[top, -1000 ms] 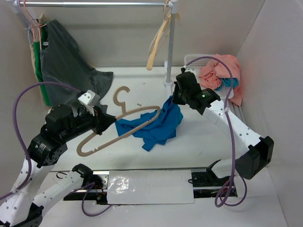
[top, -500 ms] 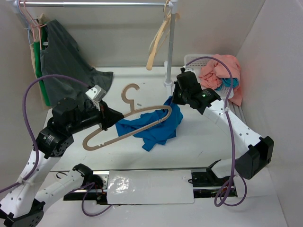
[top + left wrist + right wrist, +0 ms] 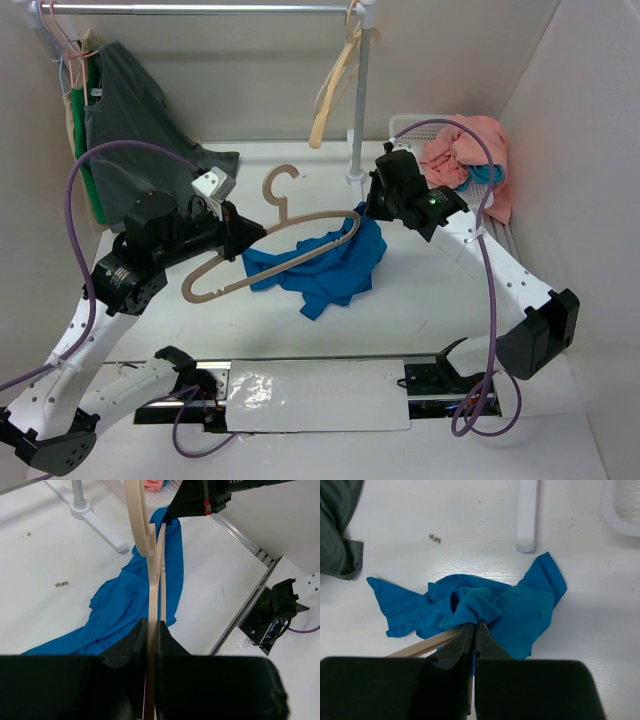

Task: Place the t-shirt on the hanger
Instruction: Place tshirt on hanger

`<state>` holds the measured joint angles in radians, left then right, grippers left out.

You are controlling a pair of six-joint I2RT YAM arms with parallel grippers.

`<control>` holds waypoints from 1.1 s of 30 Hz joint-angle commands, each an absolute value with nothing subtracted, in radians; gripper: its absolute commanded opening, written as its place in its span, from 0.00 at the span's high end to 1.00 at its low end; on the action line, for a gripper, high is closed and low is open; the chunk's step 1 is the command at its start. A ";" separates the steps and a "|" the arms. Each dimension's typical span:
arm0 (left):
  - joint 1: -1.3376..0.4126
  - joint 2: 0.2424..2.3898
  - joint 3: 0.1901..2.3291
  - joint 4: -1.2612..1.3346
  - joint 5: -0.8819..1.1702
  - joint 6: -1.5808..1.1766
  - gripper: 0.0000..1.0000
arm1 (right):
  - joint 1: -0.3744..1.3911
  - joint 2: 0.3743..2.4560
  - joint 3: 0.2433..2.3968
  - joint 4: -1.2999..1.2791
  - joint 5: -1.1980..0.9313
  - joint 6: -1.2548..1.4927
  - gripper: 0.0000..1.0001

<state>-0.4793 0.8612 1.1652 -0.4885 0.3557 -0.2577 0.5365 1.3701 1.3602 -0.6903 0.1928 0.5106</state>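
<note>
The royal-blue t-shirt [image 3: 325, 268] lies crumpled on the white table, its upper right part lifted. My right gripper [image 3: 372, 207] is shut on a fold of it, seen in the right wrist view [image 3: 475, 625] with the cloth [image 3: 520, 610] bunched at the tips. My left gripper [image 3: 240, 236] is shut on the brownish-tan hanger [image 3: 316, 216] and holds it above the shirt, hook pointing away. In the left wrist view the hanger [image 3: 161, 570] runs out from my closed fingers [image 3: 151, 622] over the shirt [image 3: 125, 600]. The hanger's far end [image 3: 425, 644] reaches the right gripper.
A clothes rail crosses the back with a dark grey shirt [image 3: 130, 130] and thin pink wire hangers [image 3: 60, 35] at the left and a cream hanger [image 3: 335, 90] by the rail post [image 3: 360, 100]. A white basket [image 3: 405, 125] with salmon cloth [image 3: 465, 150] stands at the back right.
My left arm has carried the hanger up and to the right, so its far end now reaches the lifted cloth at the right gripper. The right arm has barely moved.
</note>
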 commanded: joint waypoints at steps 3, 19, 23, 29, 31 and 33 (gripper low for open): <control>-0.482 0.851 1.210 -0.431 0.342 -0.210 1.00 | 0.531 1.353 1.381 -0.661 0.186 0.489 1.00; -0.482 0.873 1.166 -0.339 0.382 -0.233 1.00 | 0.531 1.362 1.408 -0.670 0.137 0.479 1.00; -0.482 0.873 1.129 -0.302 0.367 -0.224 1.00 | 0.531 1.371 1.427 -0.689 0.106 0.460 1.00; -0.482 0.934 1.109 -0.264 0.459 -0.213 1.00 | 0.531 1.390 1.476 -0.689 0.031 0.440 1.00; -0.482 0.934 1.092 -0.212 0.492 -0.213 1.00 | 0.531 1.400 1.505 -0.699 0.014 0.431 1.00; -0.482 0.943 1.072 -0.178 0.541 -0.213 1.00 | 0.531 1.423 1.525 -0.712 0.005 0.420 1.00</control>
<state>-0.4789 0.9413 1.0885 -0.3084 0.4286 -0.2333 0.5358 1.4029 1.4517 -0.7162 0.0544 0.4515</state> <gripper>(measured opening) 0.187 0.012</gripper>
